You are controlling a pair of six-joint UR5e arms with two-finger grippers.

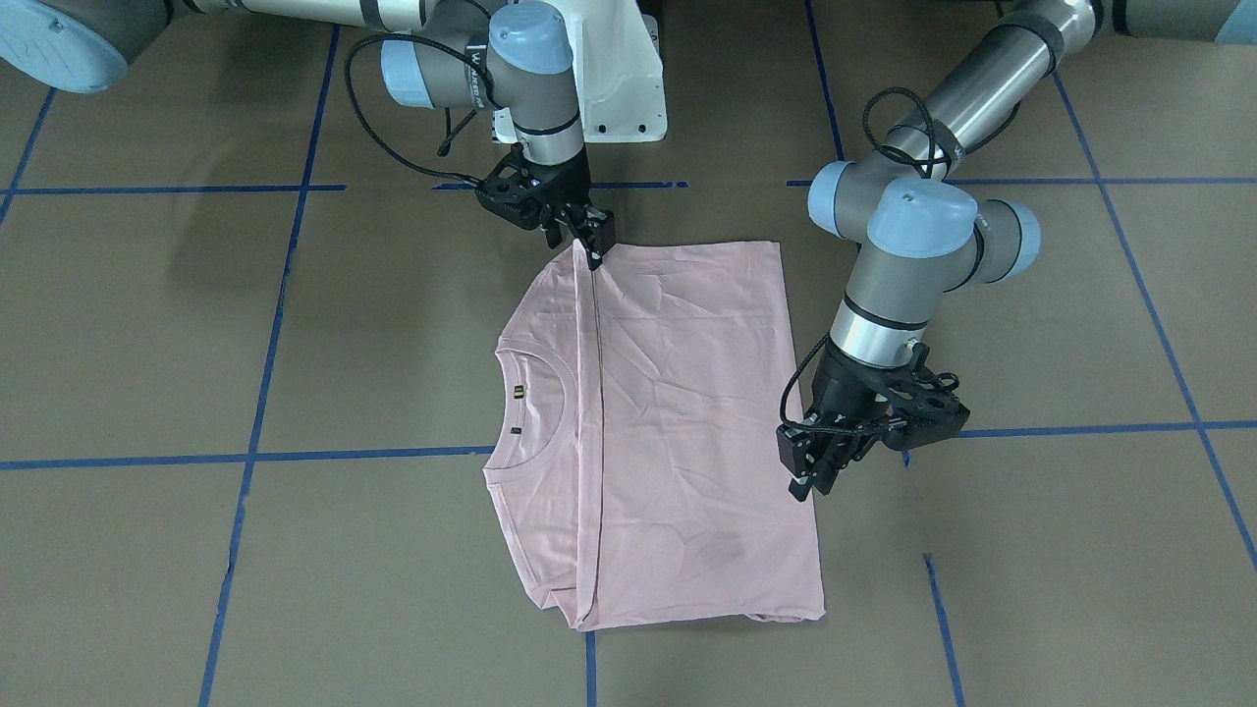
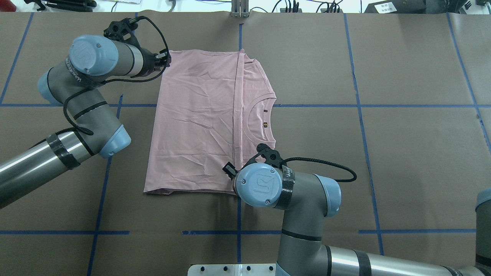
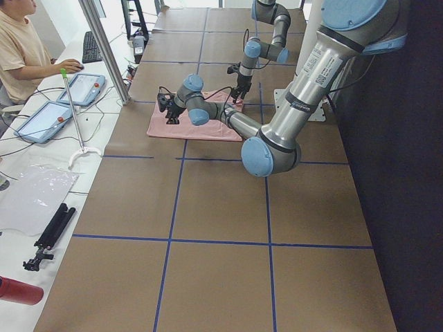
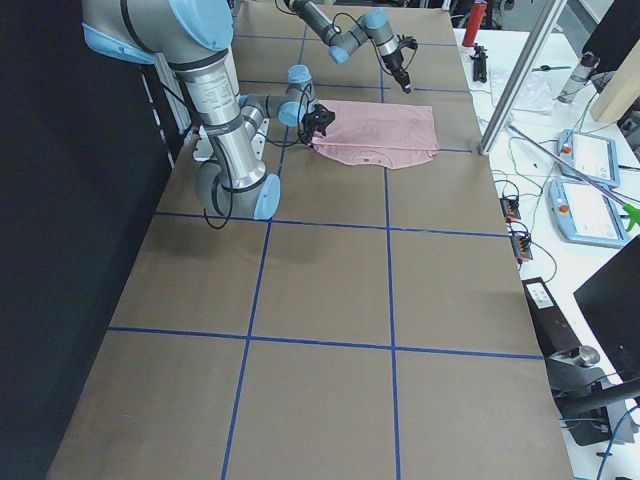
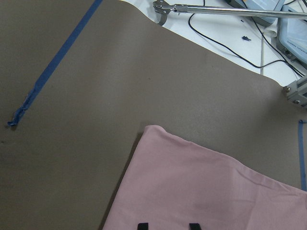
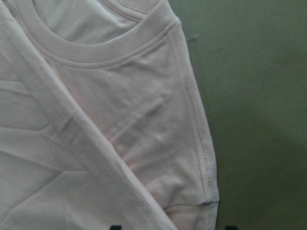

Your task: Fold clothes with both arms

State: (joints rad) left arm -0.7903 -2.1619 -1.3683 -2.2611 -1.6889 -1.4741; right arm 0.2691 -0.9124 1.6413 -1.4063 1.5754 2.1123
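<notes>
The pale pink T-shirt [image 1: 687,422] lies flat on the brown table, folded over along a straight seam, with the ribbed collar [image 1: 535,412] showing and the print hidden. It also shows in the overhead view [image 2: 195,122]. My left gripper [image 1: 807,486] [image 2: 165,60] hovers over the shirt's far hem corner. In the left wrist view [image 5: 168,226] its fingertips stand apart with only cloth [image 5: 206,191] below. My right gripper [image 1: 594,253] [image 2: 229,170] is low over the near end of the fold line by the shoulder. In the right wrist view [image 6: 172,227] its jaws are wide open over the cloth [image 6: 134,120].
The white pedestal block [image 1: 619,79] stands at the robot's base. Blue tape lines [image 2: 360,105] grid the brown table. Cables and gear line the table's far edge [image 2: 291,5]. An operator [image 3: 21,48] sits beside tablets [image 3: 83,86] past that edge.
</notes>
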